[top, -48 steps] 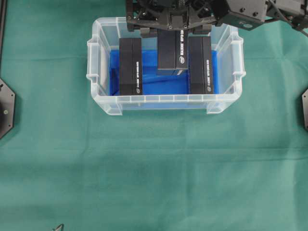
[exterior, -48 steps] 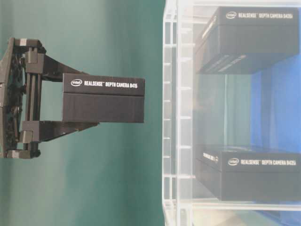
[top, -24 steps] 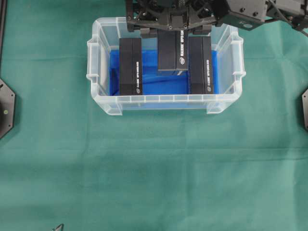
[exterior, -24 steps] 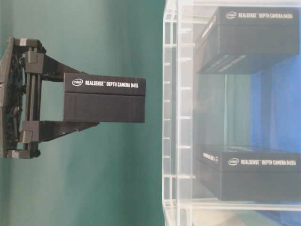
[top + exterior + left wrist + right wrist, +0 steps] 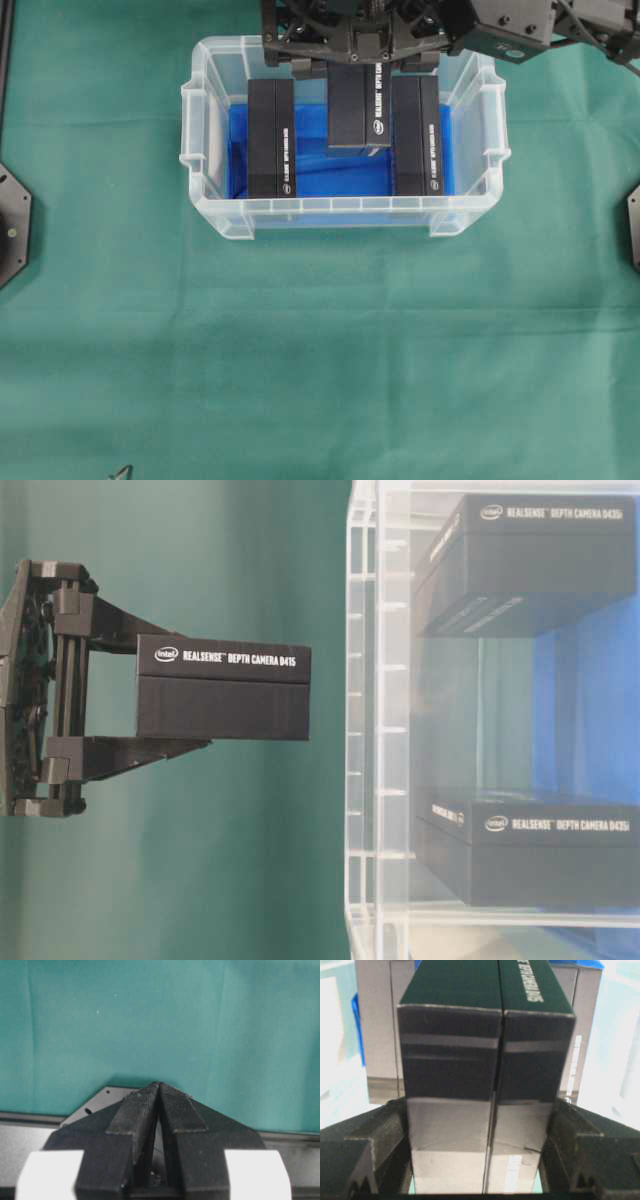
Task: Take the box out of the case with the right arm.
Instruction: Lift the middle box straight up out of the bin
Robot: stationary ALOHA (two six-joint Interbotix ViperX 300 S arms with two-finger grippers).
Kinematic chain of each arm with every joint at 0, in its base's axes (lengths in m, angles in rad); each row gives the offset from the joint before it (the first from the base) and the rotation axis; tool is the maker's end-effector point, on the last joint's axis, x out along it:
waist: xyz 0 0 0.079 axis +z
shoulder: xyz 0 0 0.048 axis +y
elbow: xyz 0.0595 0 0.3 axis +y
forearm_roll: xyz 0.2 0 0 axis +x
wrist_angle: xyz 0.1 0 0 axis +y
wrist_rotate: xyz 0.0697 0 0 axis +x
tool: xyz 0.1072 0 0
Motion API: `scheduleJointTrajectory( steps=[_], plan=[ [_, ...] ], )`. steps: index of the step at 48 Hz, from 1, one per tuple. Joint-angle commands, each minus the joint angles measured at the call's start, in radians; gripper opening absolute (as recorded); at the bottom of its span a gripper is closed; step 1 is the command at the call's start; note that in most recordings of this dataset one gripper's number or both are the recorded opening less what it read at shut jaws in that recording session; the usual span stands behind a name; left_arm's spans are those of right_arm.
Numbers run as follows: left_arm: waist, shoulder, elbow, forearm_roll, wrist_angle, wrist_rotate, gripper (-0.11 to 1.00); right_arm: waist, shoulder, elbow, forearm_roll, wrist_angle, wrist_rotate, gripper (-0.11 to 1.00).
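Observation:
The case is a clear tub with a blue floor, standing at the top centre of the overhead view. Two black boxes lie in it, one on the left and one on the right. My right gripper is shut on a third black box, holding it by its sides over the middle of the case. In the table-level view this box hangs outside the case's rim. The right wrist view shows it clamped between both fingers. My left gripper is shut and holds nothing.
Green cloth covers the table around the case. Black base plates sit at the left edge and the right edge. The right arm's body crosses above the case's far rim.
The held box has shifted only a few pixels toward the case's rim in the table-level view. Nothing else has moved.

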Motion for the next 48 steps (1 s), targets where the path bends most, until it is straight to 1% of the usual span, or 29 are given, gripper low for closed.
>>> scheduleJointTrajectory(
  steps=[1,35,48],
  plan=[
    [-0.003,0.002,-0.028,0.003,-0.003,0.000,0.00,0.002,-0.057,-0.028,-0.003,0.003,-0.003,0.65],
    [-0.002,0.002,-0.028,0.003,-0.003,0.000,0.00,0.008,-0.057,-0.028,-0.003,0.003,-0.003,0.65],
    [-0.002,0.002,-0.028,0.002,-0.003,0.000,0.00,0.048,-0.057,-0.028,-0.003,0.020,0.012,0.65]
  ],
)
